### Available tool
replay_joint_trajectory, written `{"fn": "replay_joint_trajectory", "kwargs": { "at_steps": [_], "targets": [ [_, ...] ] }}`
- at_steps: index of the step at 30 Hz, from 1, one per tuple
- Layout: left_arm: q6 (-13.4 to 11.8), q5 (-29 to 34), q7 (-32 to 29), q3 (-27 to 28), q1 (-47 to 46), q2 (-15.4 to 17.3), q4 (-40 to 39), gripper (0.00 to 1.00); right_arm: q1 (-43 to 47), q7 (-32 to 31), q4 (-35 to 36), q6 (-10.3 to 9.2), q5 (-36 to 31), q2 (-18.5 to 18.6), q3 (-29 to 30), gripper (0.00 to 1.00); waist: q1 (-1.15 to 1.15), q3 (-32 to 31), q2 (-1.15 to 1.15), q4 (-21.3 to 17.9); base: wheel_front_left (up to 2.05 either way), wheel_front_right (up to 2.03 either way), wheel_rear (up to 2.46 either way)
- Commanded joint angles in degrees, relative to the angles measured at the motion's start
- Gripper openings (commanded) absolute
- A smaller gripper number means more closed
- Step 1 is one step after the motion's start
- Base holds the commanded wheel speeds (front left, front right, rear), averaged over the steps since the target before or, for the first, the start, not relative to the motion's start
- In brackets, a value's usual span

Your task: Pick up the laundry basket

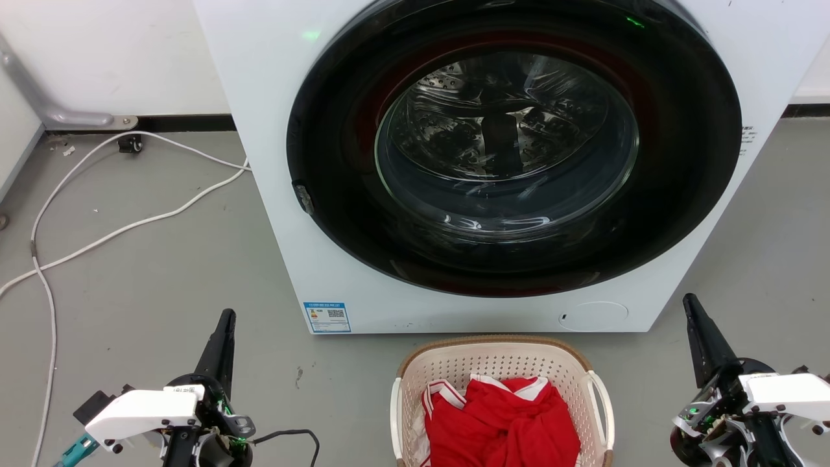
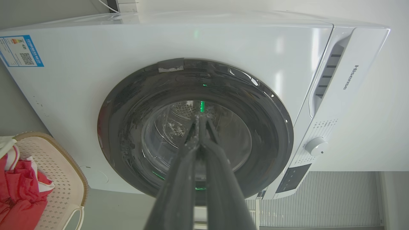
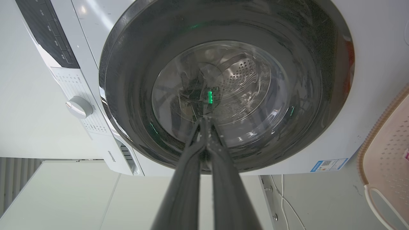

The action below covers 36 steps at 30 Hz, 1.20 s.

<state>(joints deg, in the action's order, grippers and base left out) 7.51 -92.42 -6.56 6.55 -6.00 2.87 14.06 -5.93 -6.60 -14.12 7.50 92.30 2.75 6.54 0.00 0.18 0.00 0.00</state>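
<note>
The laundry basket stood on the floor just before the washer, between the left tool and the right tool. Both had their fingers together, holding nothing. Probably each should open, then take one side handle evenly.

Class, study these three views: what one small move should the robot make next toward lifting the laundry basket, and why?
The left gripper and right gripper are shut, aimed at the washer, well apart from the laundry basket, whose white loop handles sit on its two sides. So probably: bring both inward toward those handles.
</note>
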Motion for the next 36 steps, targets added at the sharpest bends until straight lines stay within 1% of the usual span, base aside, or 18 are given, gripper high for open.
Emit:
{"fn": "replay_joint_trajectory", "kwargs": {
  "at_steps": [1,27,28,32,36],
  "targets": [
    [0.2,0.0,-0.1,0.1,-0.5,0.0,0.0,0.0,-0.6,-0.1,0.2,-0.02,0.2,0.2,-0.1,0.0,0.0,0.0,0.0,0.0,0.0,0.0,0.0],
    [0.0,0.0,0.1,0.0,0.2,0.0,0.3,0.0,0.2,0.1,-0.3,0.0,-0.1,-0.1,0.0,0.0,0.0,0.0,0.0,0.0,0.0,0.0,0.0],
    [0.0,0.0,0.1,-0.1,0.6,-0.1,0.8,1.0,0.6,0.1,-0.8,-0.01,-0.1,-0.1,0.0,1.0,0.0,0.0,0.0,0.0,0.0,0.0,0.0],
    [0.0,1.0,1.2,-0.5,0.9,-0.1,0.1,1.0,1.0,1.2,-0.6,-0.01,-0.9,-0.1,-0.4,1.0,0.0,0.0,0.0,0.0,0.0,0.0,0.0],
    [0.0,4.4,2.4,-0.2,1.0,-0.1,-0.7,1.0,1.1,2.4,0.1,-0.01,-3.8,-0.1,-0.2,1.0,0.0,0.1,0.0,0.0,0.0,0.0,0.0]
  ]
}}
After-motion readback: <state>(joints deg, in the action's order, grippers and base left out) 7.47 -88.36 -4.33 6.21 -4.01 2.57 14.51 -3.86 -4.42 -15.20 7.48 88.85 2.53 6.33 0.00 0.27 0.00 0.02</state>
